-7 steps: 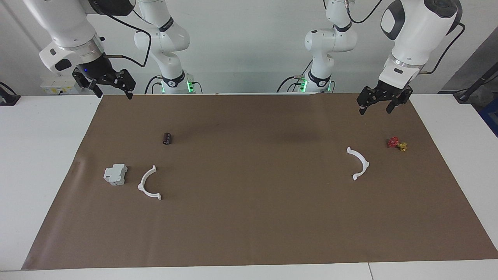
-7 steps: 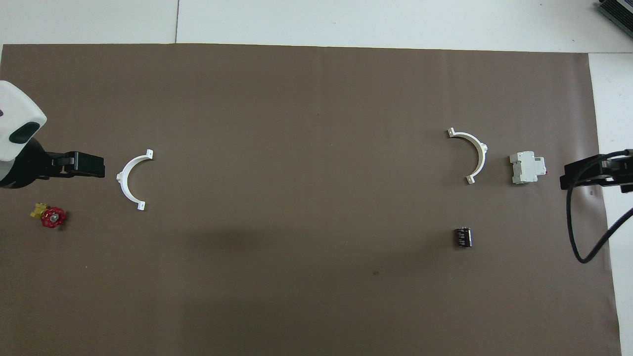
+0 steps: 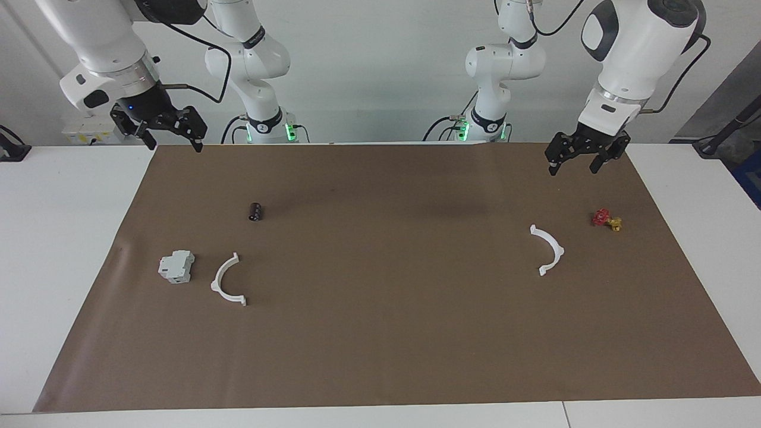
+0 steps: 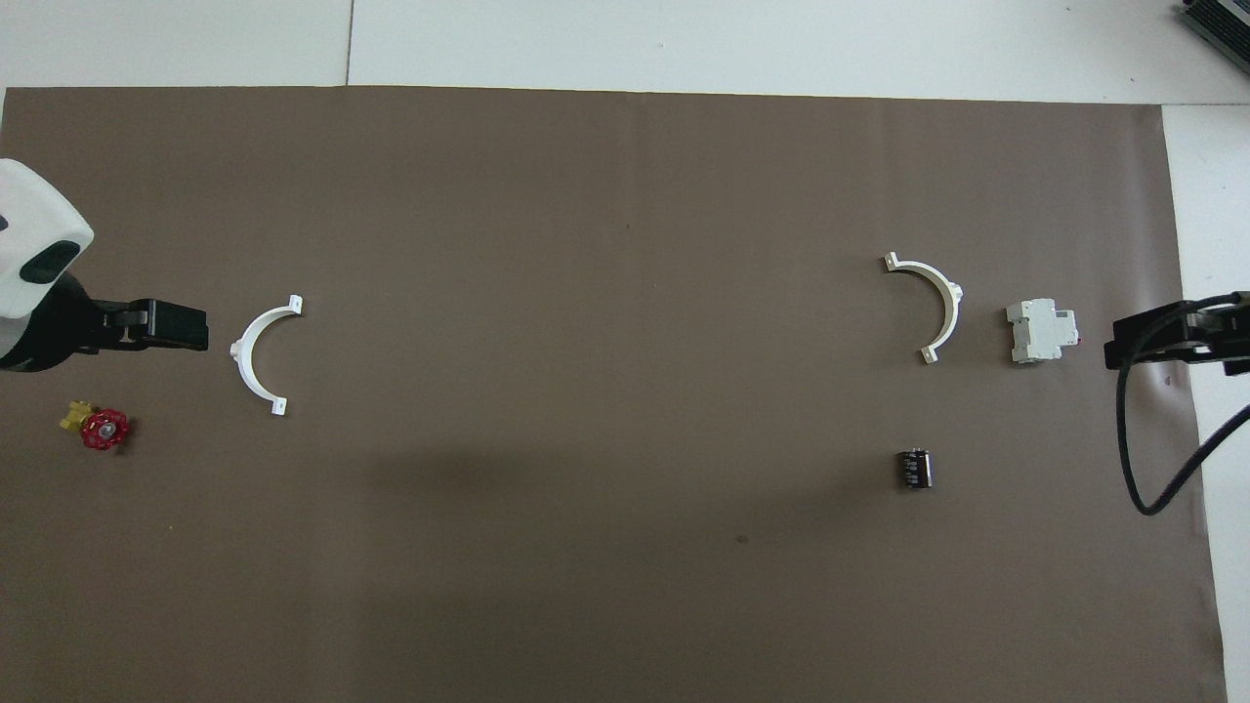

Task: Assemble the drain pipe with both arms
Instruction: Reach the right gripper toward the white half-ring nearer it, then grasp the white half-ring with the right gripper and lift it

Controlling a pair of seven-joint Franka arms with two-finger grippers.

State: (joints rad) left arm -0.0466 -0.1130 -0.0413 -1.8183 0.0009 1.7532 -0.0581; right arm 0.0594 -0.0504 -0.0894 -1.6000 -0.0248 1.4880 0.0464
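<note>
Both sets of jaws are spread wide with nothing between them. The left gripper [image 3: 574, 160] hangs in the air midway out over the brown mat [image 3: 380, 345], toward the left arm's end of the table. The right gripper [image 3: 169, 135] hangs near the middle of the mat's side edge at the right arm's end. Neither one touches anything.

Going from the robots outward: nearest to them is a small black cylinder [image 3: 255, 211] lying on its side toward the right arm's end. About as near, at the left arm's end, sits the little red-and-yellow valve [image 3: 606, 220], close to the mat's side edge.

Next come the two halves of the drain pipe, well apart from each other. One white arc [image 3: 548, 249] lies near the valve, a bit farther from the robots than it. The other white arc [image 3: 228, 288] lies at the right arm's end, just beside a grey boxy block [image 3: 176, 266] but not touching it. Each arc's open side faces the middle of the mat.

There's loads of open room: the whole middle stretch between the arcs is bare mat, and so is the wide band from the arcs out to the mat's edge farthest from the robots, where the white table [image 3: 59, 267] shows again.
</note>
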